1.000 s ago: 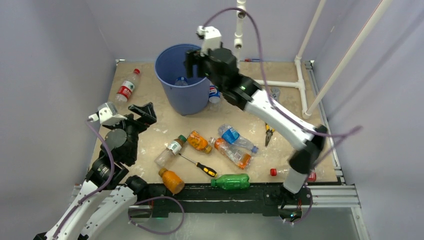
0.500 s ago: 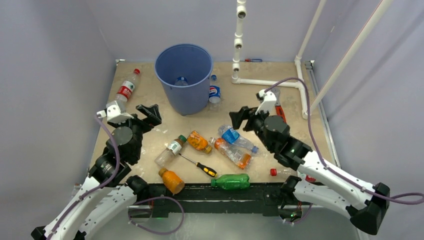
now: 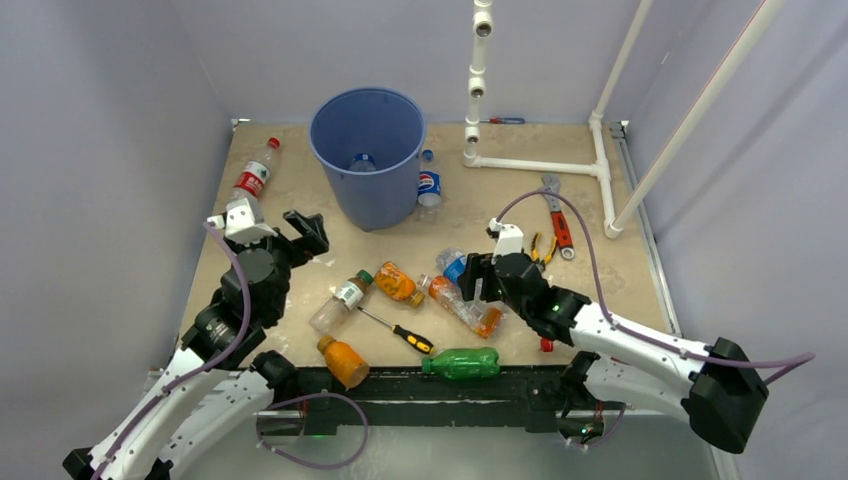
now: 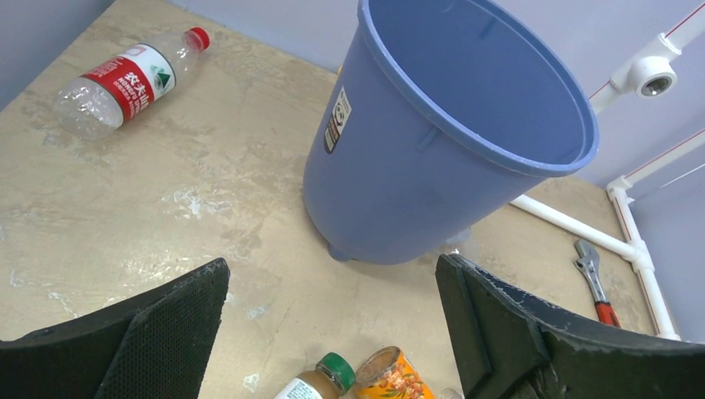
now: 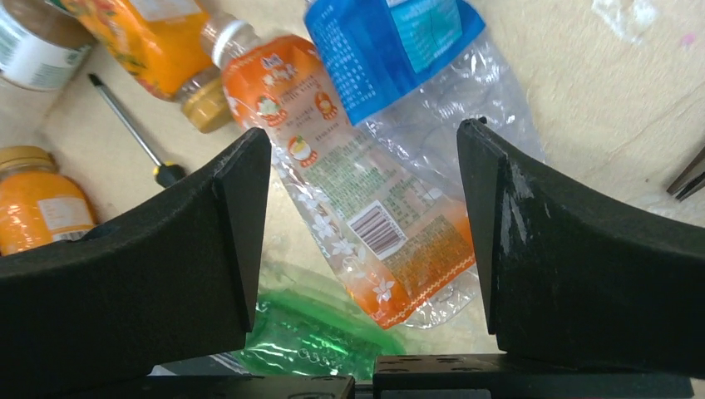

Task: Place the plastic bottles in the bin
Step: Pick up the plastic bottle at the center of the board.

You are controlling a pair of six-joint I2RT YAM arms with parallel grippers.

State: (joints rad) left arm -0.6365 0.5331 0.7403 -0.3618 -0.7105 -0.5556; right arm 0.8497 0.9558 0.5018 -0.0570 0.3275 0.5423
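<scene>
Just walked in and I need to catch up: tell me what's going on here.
Two robot arms are clearing plastic bottles off a table into the round blue plastic bin. The right claw hangs open over the crumpled clear bottle with the orange label, not yet gripping it. The left claw is open and empty, facing the bin. One bottle lies in the bin; the others lie on the table.
</scene>
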